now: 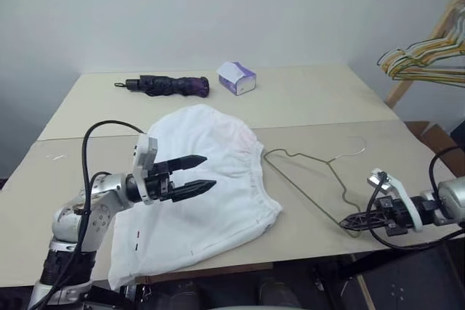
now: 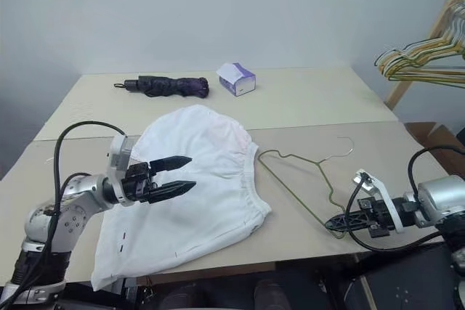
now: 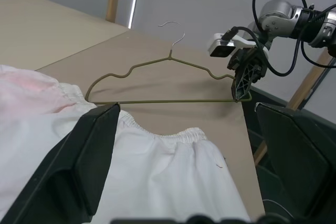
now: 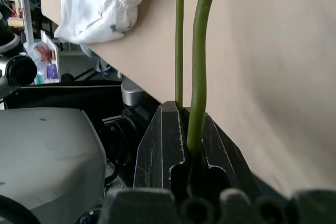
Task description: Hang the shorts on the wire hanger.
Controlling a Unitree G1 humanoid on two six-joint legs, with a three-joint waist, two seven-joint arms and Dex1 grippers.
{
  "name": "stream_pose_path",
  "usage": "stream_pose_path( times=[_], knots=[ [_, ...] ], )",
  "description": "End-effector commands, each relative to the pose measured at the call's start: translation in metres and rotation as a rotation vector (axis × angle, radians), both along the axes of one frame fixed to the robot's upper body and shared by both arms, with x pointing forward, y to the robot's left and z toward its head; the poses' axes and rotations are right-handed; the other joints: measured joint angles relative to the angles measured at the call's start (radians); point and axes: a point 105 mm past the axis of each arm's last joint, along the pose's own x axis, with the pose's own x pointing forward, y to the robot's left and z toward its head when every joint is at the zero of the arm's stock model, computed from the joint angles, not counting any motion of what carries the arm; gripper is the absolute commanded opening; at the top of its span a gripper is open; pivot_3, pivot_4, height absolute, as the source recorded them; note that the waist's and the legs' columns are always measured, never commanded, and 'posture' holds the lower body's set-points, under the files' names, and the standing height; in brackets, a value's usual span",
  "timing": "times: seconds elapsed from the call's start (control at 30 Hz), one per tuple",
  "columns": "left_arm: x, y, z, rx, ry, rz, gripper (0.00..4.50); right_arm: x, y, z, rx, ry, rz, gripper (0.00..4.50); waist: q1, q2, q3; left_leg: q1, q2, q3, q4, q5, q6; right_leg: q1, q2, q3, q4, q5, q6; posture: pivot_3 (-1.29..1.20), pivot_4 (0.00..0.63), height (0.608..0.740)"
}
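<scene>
While the left end effector (image 1: 195, 175) gapes over the shorts (image 1: 218, 194), the right end effector (image 1: 349, 221) pinches the wire hanger (image 1: 309, 179) corner.

The two eye views are looking forward and down from head height over the beige surface (image 1: 320, 99), sharing nearly the same scene, the right eye's picture sitting slightly offset. The left wrist camera is looking level across the surface between its own two wide-spread fingers (image 3: 79, 156) toward the wire hanger (image 3: 157, 85) and the right gripper (image 3: 242, 85) beyond it. The right wrist camera is sitting very close, looking along its closed fingers (image 4: 157, 150) up the hanger's wire
</scene>
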Motion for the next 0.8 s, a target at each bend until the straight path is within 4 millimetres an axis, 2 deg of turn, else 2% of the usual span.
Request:
stream_pose_path(
  times=[0.03,0.27,0.47,0.63,0.8],
  knots=[
    [-0.001,0.001,0.008,0.014,-0.040,0.003,4.45,0.008,0.003,0.011,0.047,-0.051,0.029,0.00,0.007,0.000,0.000,0.000,0.000,0.001,0.000,0.000,0.000,0.000,0.000,0.000,0.000,0.000,0.000,-0.07,0.000,0.740],
    [-0.001,-0.002,0.004,0.015,-0.030,0.007,4.45,0.006,0.011,0.018,0.104,-0.103,0.087,0.00,0.013,0.000,0.000,0.000,0.000,0.004,0.000,0.000,0.000,0.000,0.000,0.000,0.000,0.000,0.000,-0.07,0.000,0.740],
    [0.004,0.001,0.003,0.031,-0.045,0.042,4.45,0.001,0.016,0.018,0.077,-0.116,0.179,0.00,0.020,0.000,0.000,0.000,0.000,0.004,0.000,0.000,0.000,0.000,0.000,0.000,0.000,0.000,0.000,-0.05,0.000,0.740],
    [0.005,0.000,-0.001,0.056,-0.055,0.037,4.45,0.021,0.022,0.011,0.030,-0.098,0.177,0.00,0.015,0.000,0.000,0.001,0.000,0.005,0.000,0.000,0.000,0.000,0.001,0.000,0.000,0.001,0.000,-0.04,0.000,0.740],
    [0.007,-0.002,-0.003,0.059,-0.066,0.045,4.45,0.035,0.027,0.009,0.017,-0.114,0.199,0.00,0.033,0.000,0.000,-0.001,0.000,0.005,0.000,0.000,0.000,-0.001,0.001,0.000,0.000,0.001,0.000,-0.03,0.000,0.740]
  ],
)
